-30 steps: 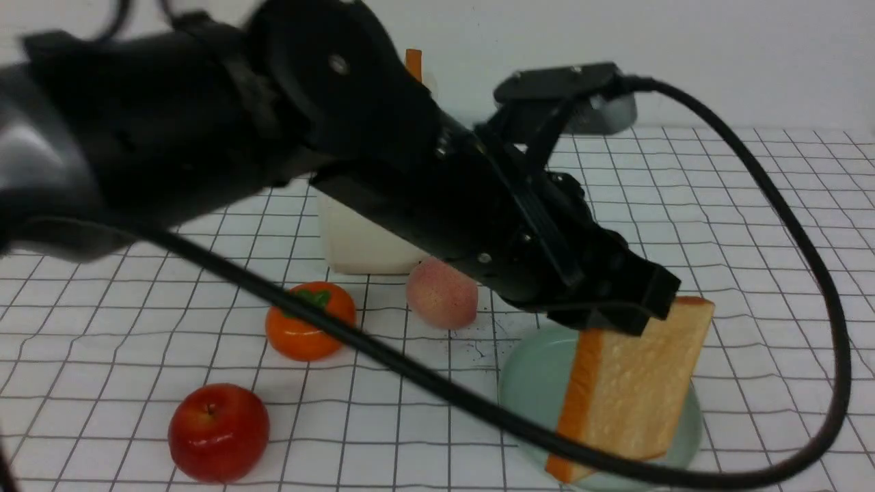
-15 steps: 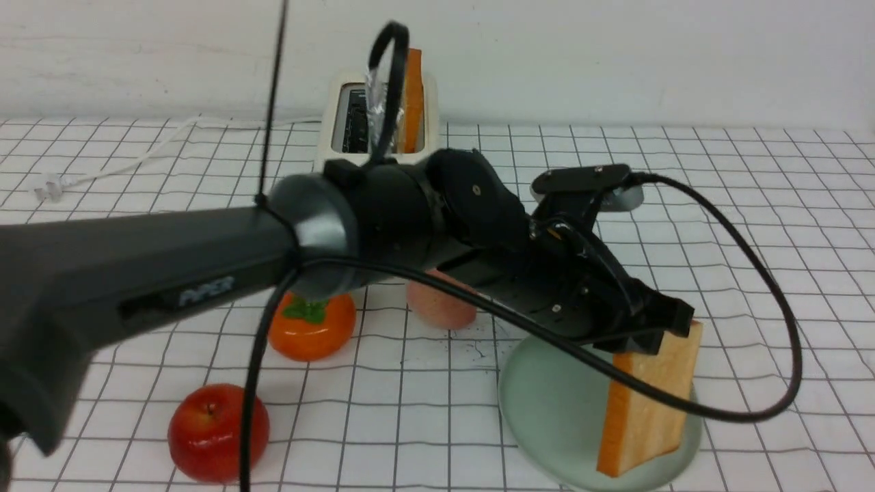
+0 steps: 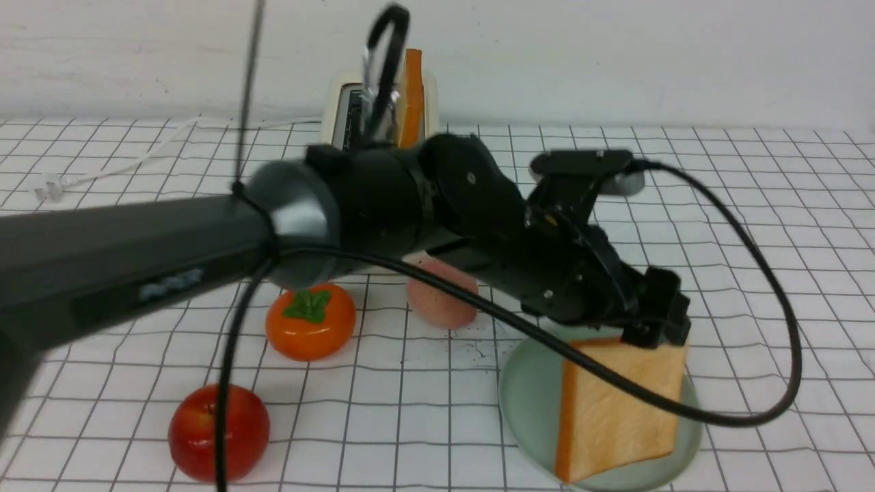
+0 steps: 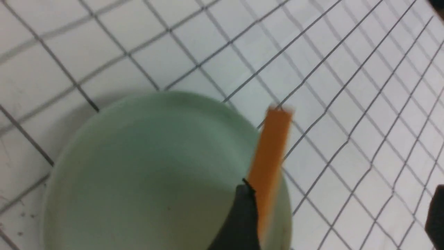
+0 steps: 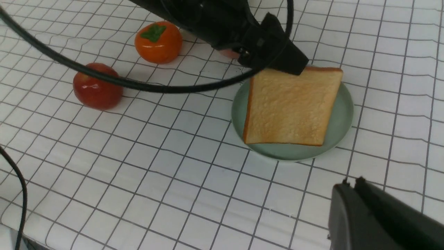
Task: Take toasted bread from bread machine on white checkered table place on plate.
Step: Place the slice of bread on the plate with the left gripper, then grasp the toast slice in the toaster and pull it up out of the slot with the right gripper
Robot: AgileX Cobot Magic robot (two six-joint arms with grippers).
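Note:
One slice of toasted bread [image 3: 618,403] stands tilted on its edge on the pale green plate [image 3: 530,393], at the front right of the white checkered table [image 3: 786,205]. My left gripper [image 3: 656,328] hovers at the slice's far edge, open, with the slice's top still between its fingers. In the left wrist view the slice's orange crust [image 4: 270,146] runs beside one finger [image 4: 242,218] over the plate [image 4: 138,166]. A second slice [image 3: 412,89] stands in the bread machine [image 3: 338,113], mostly hidden behind my left arm. My right gripper [image 5: 352,182] is shut and empty, hanging near the plate [image 5: 343,114] and its toast [image 5: 291,104].
On the table left of the plate sit a red apple [image 3: 219,430], an orange persimmon [image 3: 311,321] and a peach [image 3: 441,294]. The bread machine's white cord [image 3: 137,157] trails to the back left. A black cable [image 3: 772,403] loops over the plate's right side.
My left gripper lowered the upright slice onto the plate, then opened and let it go. The slice has tilted toward flat.

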